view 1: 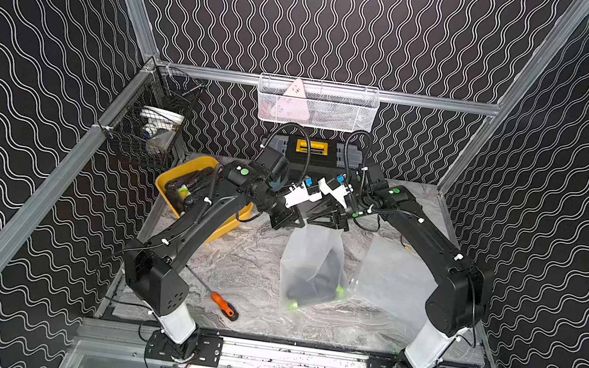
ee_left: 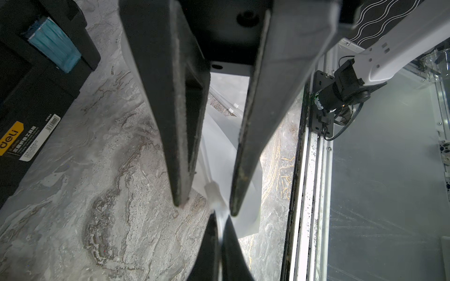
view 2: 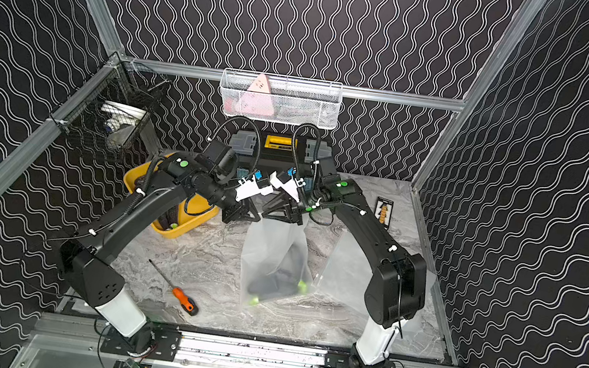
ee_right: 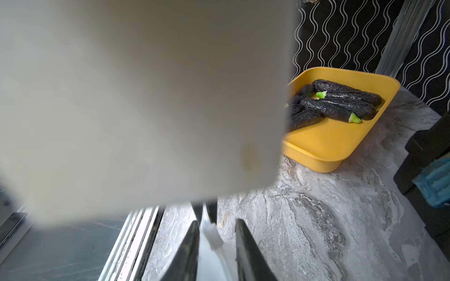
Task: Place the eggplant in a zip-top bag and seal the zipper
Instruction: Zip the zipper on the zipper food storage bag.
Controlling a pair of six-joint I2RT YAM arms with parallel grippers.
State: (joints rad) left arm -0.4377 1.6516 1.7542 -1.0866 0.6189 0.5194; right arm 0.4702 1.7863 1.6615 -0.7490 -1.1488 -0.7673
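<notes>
bag held at zipper edge, eggplant inside

in both top views the zip-top bag (view 1: 309, 249) hangs at frame centre, with the eggplant (view 1: 312, 286) in its lower part. the left gripper (ee_left: 220, 215), at the bottom edge of the left wrist view, is clenched on the bag's top edge. the right gripper (ee_left: 207, 209), entering from the top there, straddles the same edge with jaws apart, not clamped. a yellow tray (view 1: 235, 223) of further eggplants (ee_right: 341, 102) sits left of centre. a screwdriver (view 1: 224, 305) lies lower left on the table (view 1: 256, 257)
</notes>
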